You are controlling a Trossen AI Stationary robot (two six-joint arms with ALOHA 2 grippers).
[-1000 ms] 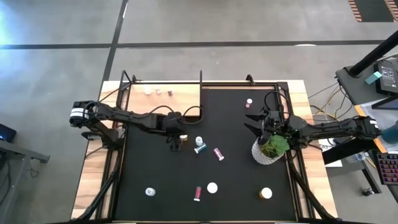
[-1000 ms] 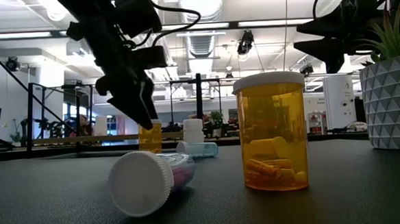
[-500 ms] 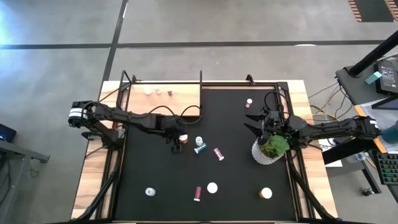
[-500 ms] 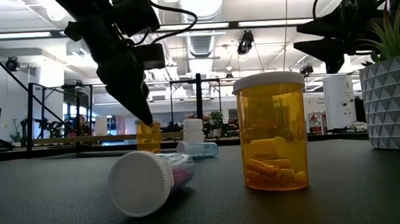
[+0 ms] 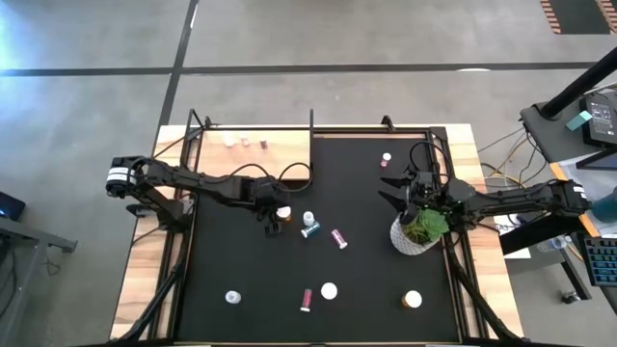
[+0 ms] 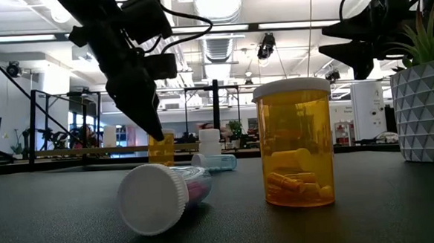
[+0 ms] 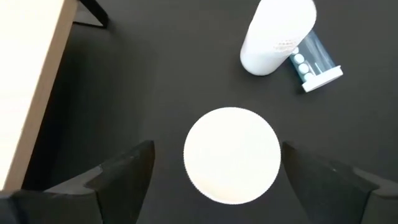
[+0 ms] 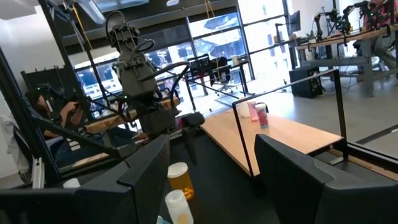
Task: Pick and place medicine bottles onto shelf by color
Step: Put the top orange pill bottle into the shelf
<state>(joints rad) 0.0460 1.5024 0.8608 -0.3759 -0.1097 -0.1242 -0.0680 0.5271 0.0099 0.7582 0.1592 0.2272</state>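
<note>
My left gripper [image 5: 273, 223] hangs open, pointing steeply down over an upright orange medicine bottle [image 5: 283, 213]. In the left wrist view the bottle's round white cap [image 7: 231, 155] lies between the two fingers, with a gap on each side. Just beyond it stand a white bottle [image 7: 277, 34] and a teal bottle [image 7: 314, 59] on its side. The pale wood shelf [image 5: 253, 145] at the far left carries three small bottles. My right gripper [image 5: 388, 190] waits open in the air beside the plant pot [image 5: 416, 231].
More bottles are scattered on the black mat: a pink one [image 5: 338, 237] on its side mid-table, several along the near edge [image 5: 330, 290], and one at the far right [image 5: 387, 159]. The big orange bottle [image 6: 293, 142] and a tipped one [image 6: 161, 199] fill the low view.
My left gripper has rolled slightly about its own axis while staying over the orange bottle. Nothing else has moved.
</note>
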